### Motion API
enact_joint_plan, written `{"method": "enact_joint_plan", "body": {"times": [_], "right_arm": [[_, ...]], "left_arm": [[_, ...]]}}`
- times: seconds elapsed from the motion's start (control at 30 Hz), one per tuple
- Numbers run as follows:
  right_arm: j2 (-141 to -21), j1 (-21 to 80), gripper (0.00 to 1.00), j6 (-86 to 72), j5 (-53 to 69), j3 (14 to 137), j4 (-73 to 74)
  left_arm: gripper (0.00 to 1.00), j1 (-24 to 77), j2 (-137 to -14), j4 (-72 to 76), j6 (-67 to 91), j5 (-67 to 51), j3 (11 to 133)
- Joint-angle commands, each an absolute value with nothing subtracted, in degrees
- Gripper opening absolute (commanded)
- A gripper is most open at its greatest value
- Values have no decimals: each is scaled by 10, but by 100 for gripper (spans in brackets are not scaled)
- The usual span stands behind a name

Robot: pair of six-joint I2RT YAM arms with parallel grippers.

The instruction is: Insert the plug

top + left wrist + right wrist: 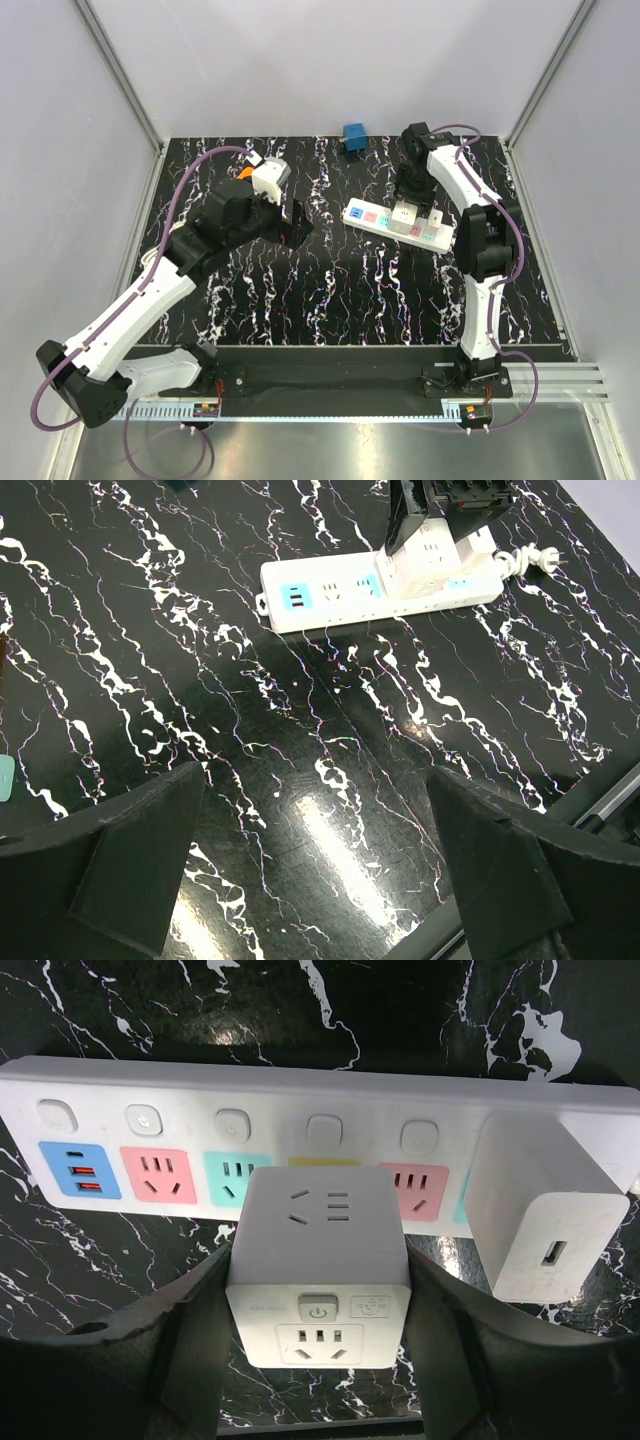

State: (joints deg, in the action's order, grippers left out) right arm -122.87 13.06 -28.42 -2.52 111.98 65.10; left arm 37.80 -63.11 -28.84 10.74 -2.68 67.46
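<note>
Left gripper (pixel 312 775) wide open, empty, above bare table (pixel 300 680). Farther back, right gripper (pixel 318 1305) clamps cube plug (pixel 318 1230) at yellow socket (pixel 325 1161) of power strip (pixel 200 1090), just beside white charger (pixel 545 1220). Seating unclear. Risk: a tilted push misses the slots, skids the unheld strip, or bumps the charger.

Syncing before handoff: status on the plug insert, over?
Left gripper open, empty. Right gripper shut on cube adapter, at yellow socket of power strip; seating unclear. Charger plugged in alongside, clear of it.
</note>
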Motion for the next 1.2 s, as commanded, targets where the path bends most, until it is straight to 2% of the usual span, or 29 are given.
{"method": "enact_joint_plan", "body": {"times": [0.0,0.37,0.7,1.17], "right_arm": [[-1209,128,0,-294,-26,1115,646],[-1201,128,0,-307,-54,1090,621],[-1185,129,0,-321,-69,999,567],[-1194,164,0,-332,-119,988,560]], "left_arm": [[99,379,-627,-265,101,-25,677],[99,379,-628,-265,101,-22,676],[99,379,-631,-265,104,-26,676],[99,379,-626,-264,99,-21,674]]}}
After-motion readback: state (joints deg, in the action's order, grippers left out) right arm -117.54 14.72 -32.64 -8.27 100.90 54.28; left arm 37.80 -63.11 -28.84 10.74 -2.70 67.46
